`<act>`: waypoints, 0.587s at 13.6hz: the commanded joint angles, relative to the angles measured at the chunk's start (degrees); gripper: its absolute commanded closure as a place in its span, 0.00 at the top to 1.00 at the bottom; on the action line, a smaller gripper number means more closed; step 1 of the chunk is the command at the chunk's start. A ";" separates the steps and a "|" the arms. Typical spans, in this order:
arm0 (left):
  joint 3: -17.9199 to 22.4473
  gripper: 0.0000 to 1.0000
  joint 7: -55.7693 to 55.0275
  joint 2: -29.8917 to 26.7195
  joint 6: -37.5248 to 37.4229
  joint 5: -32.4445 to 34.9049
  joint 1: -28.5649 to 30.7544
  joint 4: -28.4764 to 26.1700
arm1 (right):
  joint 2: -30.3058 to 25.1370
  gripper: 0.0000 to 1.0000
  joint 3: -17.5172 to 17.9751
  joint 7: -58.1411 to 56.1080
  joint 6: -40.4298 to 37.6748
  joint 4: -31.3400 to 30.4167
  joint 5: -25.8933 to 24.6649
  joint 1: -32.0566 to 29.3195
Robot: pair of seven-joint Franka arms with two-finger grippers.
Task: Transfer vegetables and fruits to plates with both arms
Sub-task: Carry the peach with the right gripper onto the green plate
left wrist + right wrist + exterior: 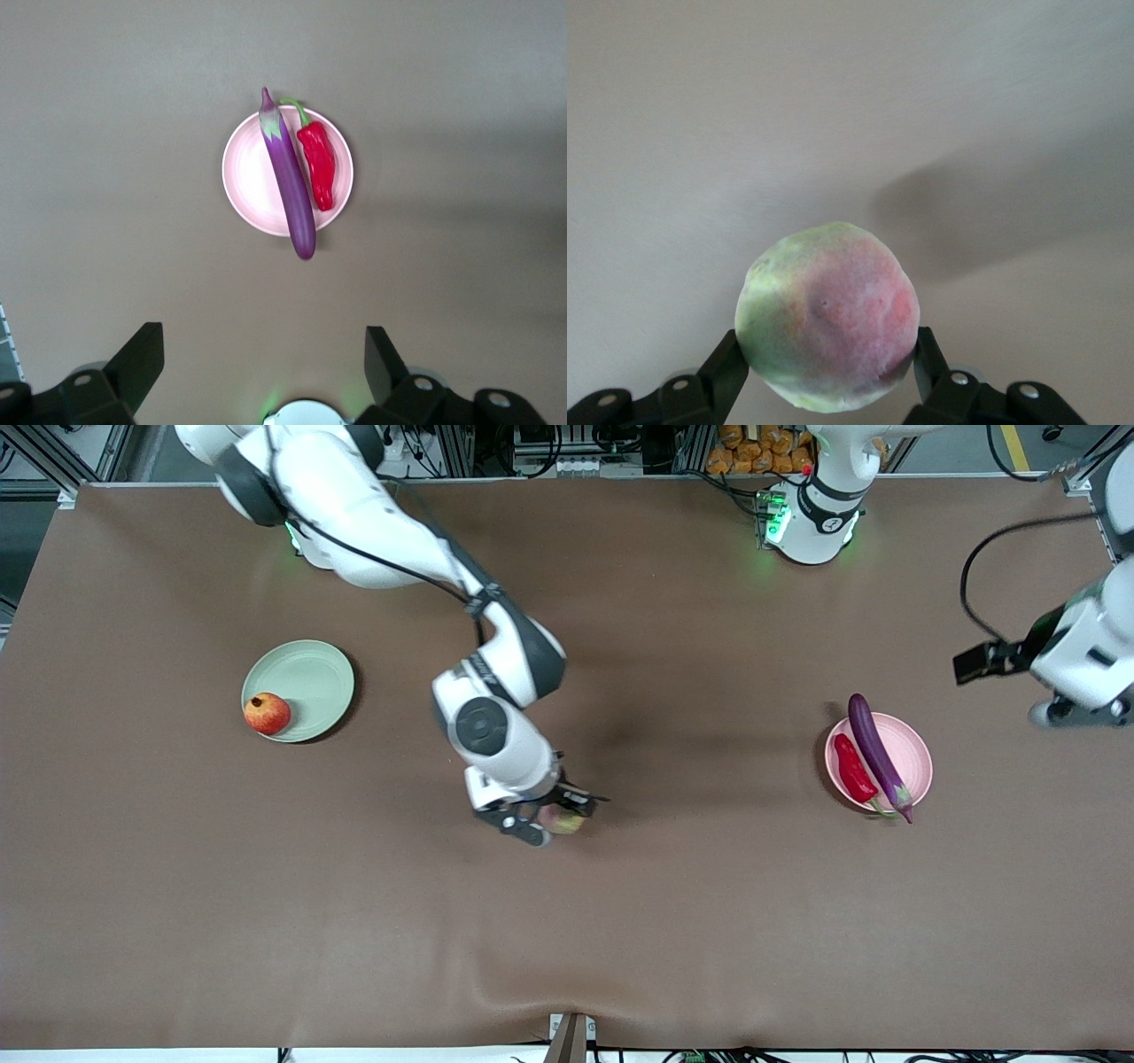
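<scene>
My right gripper (554,819) is low over the middle of the table, shut on the yellowish-pink peach (564,819). In the right wrist view both fingers (731,359) press the sides of the peach (827,314). The red pomegranate (267,713) lies on the pale green plate (306,677). The purple eggplant (877,757) and red chili (853,769) lie side by side on the pink plate (917,753). My left gripper (263,359) hangs open and holds nothing, high over the table beside the pink plate (248,173), with the eggplant (291,177) and chili (319,164) below it.
A brown cloth (620,939) covers the whole table. The left arm's wrist (1085,651) hangs at the left arm's end of the table with a black cable (974,576) looping off it. The cloth has a small bulge at its edge nearest the front camera.
</scene>
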 commanded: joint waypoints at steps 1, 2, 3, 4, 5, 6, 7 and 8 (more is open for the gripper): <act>1.83 1.00 1.58 -2.17 -0.36 -1.28 -2.01 -2.63 | -8.44 0.00 1.20 -7.30 -8.45 -7.54 -0.36 -3.66; 2.10 1.00 1.84 -1.83 -0.27 -1.28 -2.64 -2.63 | -12.38 0.00 1.28 -11.50 -8.73 -13.58 -0.36 -6.29; 2.10 1.00 1.85 -1.73 -0.18 -1.28 -2.73 -2.54 | -16.25 0.00 1.28 -17.29 -8.12 -20.69 -0.36 -8.84; 2.10 1.00 1.85 -1.82 -0.18 -1.20 -2.21 -2.28 | -20.46 0.00 1.20 -24.22 -6.38 -28.07 -0.36 -10.78; 2.02 1.00 1.85 -1.82 -0.01 -0.93 -1.94 -2.02 | -24.60 0.00 1.20 -30.64 -4.18 -35.89 -0.54 -12.97; 1.84 1.00 1.76 -2.17 0.08 -0.76 -1.94 -1.84 | -27.68 0.00 1.02 -36.45 -3.12 -41.71 -1.15 -13.86; 1.49 1.00 1.76 -2.35 0.17 -0.75 -1.94 -1.66 | -30.41 0.00 1.02 -41.03 -3.72 -45.42 -2.81 -14.39; 1.40 1.00 1.76 -2.44 0.17 -1.19 -1.94 -0.97 | -33.40 0.00 1.02 -43.86 -4.59 -49.20 -6.91 -14.92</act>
